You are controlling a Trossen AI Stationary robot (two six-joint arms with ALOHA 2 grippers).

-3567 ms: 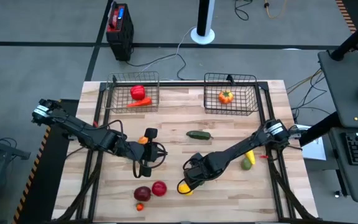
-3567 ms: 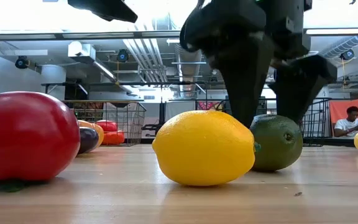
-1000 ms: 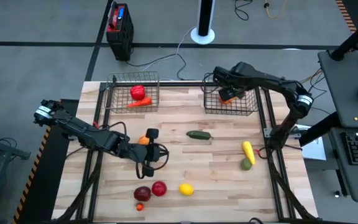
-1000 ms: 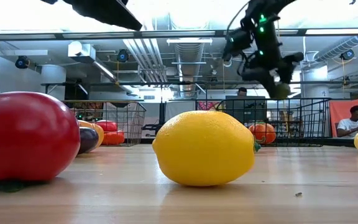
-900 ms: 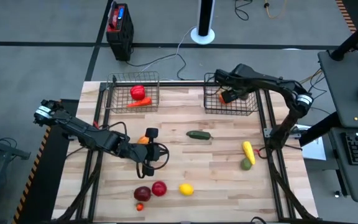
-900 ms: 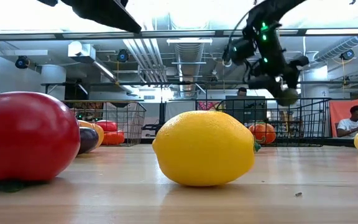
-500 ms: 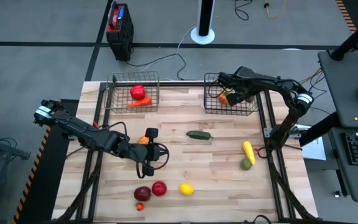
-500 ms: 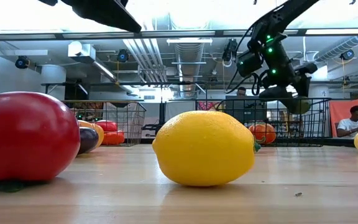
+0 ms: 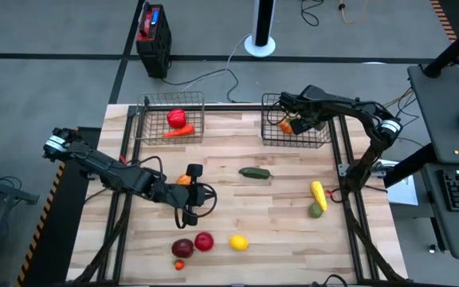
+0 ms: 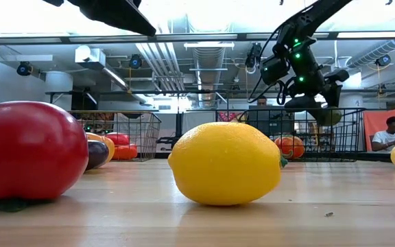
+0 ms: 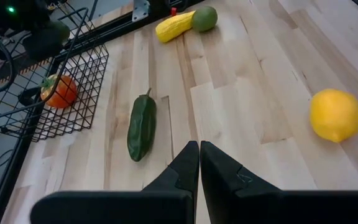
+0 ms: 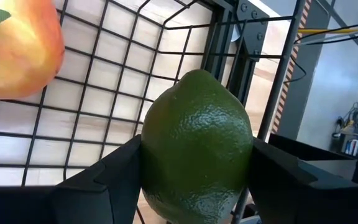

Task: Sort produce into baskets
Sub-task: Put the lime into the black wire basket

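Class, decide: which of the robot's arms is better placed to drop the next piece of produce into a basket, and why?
Right. The right gripper already clamps a green lime above the right basket that holds an orange fruit. The left gripper is shut, empty, over mid-table.

Showed a pebbled dark green lime (image 12: pixel 196 140) against black wire mesh (image 12: pixel 123 81), an orange-red pepper (image 12: pixel 14 50), a bright yellow lemon (image 10: pixel 225 163), a glossy red tomato (image 10: pixel 26 149), pale striped wood planks (image 11: pixel 253 93) and a dark green pepper (image 11: pixel 141 126).
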